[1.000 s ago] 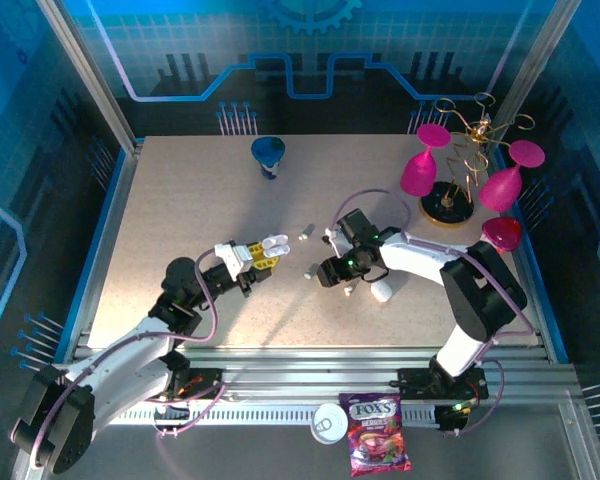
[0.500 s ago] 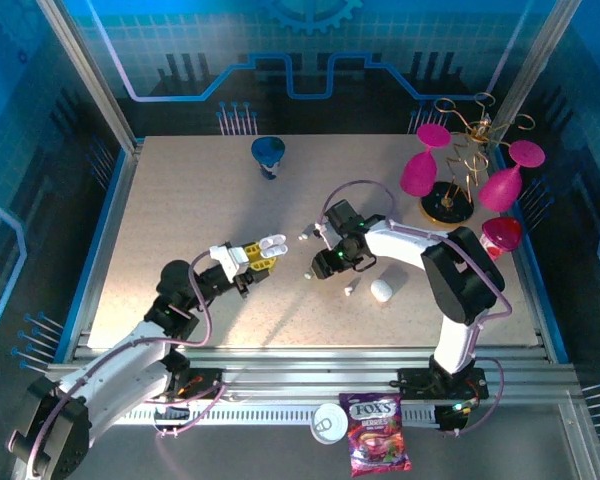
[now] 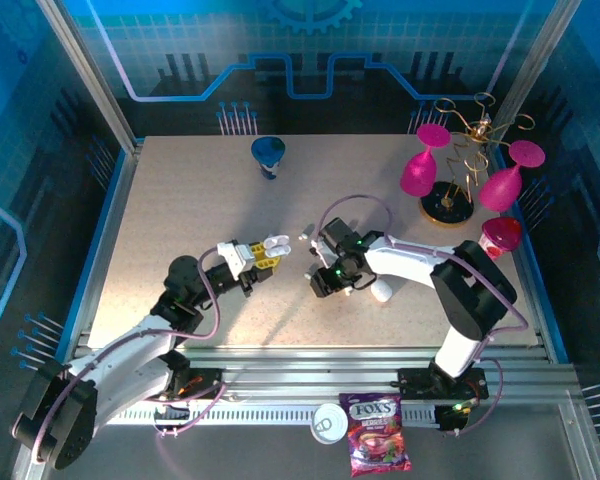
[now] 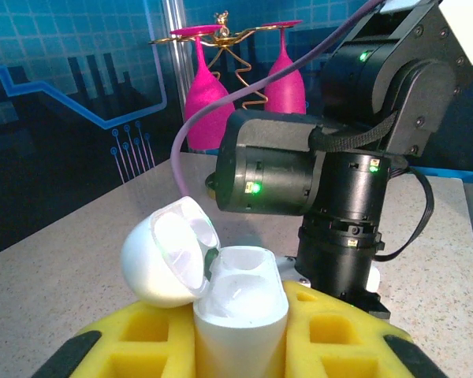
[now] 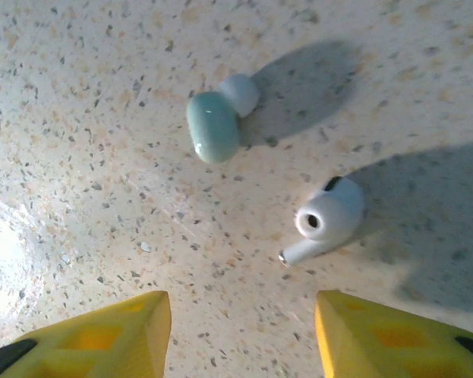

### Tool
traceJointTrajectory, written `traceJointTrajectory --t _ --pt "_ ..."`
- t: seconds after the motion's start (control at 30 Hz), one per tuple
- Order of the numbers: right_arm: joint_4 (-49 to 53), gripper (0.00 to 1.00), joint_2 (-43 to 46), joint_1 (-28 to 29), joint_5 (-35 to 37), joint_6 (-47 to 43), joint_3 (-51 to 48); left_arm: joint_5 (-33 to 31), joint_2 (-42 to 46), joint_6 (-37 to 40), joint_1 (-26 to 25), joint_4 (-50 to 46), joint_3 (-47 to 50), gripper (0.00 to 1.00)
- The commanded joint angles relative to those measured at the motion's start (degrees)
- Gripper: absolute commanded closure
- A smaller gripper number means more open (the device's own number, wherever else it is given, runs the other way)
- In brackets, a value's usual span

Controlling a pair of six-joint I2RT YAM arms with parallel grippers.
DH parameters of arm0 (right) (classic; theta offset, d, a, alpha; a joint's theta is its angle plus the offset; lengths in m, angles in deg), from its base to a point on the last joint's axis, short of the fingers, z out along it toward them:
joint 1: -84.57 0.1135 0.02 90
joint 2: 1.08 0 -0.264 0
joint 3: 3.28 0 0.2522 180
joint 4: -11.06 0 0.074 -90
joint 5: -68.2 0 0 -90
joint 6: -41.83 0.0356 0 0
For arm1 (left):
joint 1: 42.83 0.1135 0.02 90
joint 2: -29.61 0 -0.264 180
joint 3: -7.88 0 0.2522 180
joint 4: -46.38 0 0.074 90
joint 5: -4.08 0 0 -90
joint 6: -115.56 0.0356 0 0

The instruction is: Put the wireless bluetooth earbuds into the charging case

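A: While the top view is up, where is the charging case [image 3: 275, 243]?
B: Near the middle of the table [image 3: 180, 200]. The left gripper [image 3: 263, 255] is clamped on it and the lid is open. The right gripper [image 3: 323, 282] sits low over the surface just to its right. A stray earbud [image 3: 302, 237] lies beyond the gap between them, too small to read its heading. A closed case [image 3: 381, 290] rests beside the right arm.
A: Left wrist view?
B: The charging case [image 4: 238, 303] is upright between the yellow pads [image 4: 150, 339], with its lid [image 4: 169, 252] hinged back to the left. Cannot tell what is in the wells.
A: Right wrist view?
B: The right gripper [image 5: 240, 331] has its fingers apart with nothing between them. A stemmed earbud [image 5: 323, 224] lies on the table ahead of them. Its long axis runs diagonally, stem to the lower left and head to the upper right. A pale earbud [image 5: 217, 122] lies up-left of it, not touching it. It is also diagonal, with its white tip to the upper right.
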Motion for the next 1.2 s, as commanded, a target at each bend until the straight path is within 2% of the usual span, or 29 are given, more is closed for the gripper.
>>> traceJointTrajectory --t 0.0,0.17,0.4,0.67,1.17 --pt "2.38 0.51 2.68 0.1 6.06 4.4 1.16 -0.59 0.19 -0.31 0.03 3.97 -2.28 1.0" --pt "7.39 0.52 0.62 -0.23 10.76 9.4 6.24 -2.27 2.45 1.25 0.14 2.18 -1.94 1.0" --pt "13.2 0.52 -6.86 -1.91 5.02 11.39 14.05 -1.77 2.49 1.08 0.12 1.16 -1.98 1.0" --pt "28.75 0.54 -17.81 -0.83 6.46 14.95 28.3 -1.85 2.88 1.56 0.12 0.68 -2.14 1.0" --pt "32.24 0.6 -22.92 0.06 6.99 16.21 32.31 -1.91 3.09 1.12 0.12 1.65 -0.56 1.0"
